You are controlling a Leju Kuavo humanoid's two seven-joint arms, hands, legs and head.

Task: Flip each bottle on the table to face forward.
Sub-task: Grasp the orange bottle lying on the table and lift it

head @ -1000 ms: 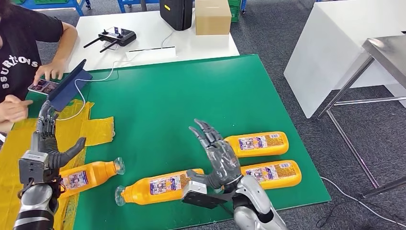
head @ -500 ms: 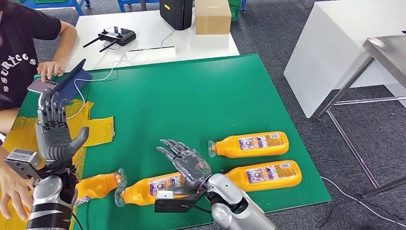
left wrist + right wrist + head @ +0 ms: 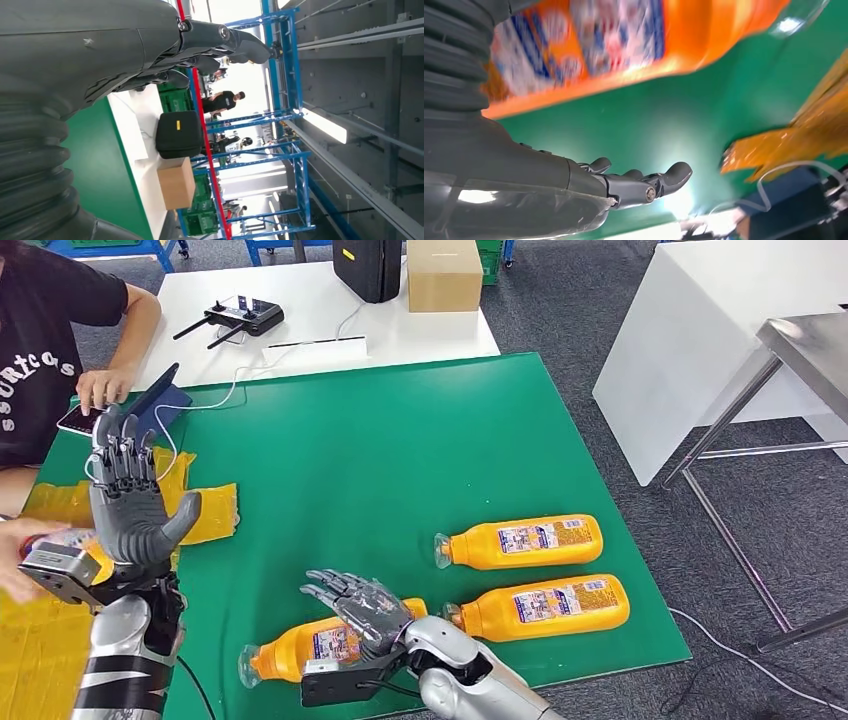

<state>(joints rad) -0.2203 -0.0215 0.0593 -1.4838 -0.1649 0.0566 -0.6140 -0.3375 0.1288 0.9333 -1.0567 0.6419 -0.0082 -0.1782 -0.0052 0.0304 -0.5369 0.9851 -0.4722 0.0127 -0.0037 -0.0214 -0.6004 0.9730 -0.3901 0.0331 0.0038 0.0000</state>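
**Right hand spread over the nearest bottle, left hand raised empty**

While the right hand [image 3: 365, 605] is lying flat with its fingers splayed apart over the near bottle [image 3: 300, 647], it is gripping nothing; whether the palm is touching the bottle cannot be told. That bottle is lying on its side on the green mat [image 3: 380, 450], orange with a clear cap pointing to the robot's left and a blue-and-white label facing up. The left hand [image 3: 130, 505] is standing upright above the yellow sheet [image 3: 205, 510], fingers apart and empty. Two more orange bottles are lying to the right, labels up, caps to the left: the middle bottle [image 3: 548, 605] and, beyond it, the far bottle [image 3: 525, 540]. A person's hand [image 3: 18, 558] is reaching in at the mat's left edge.
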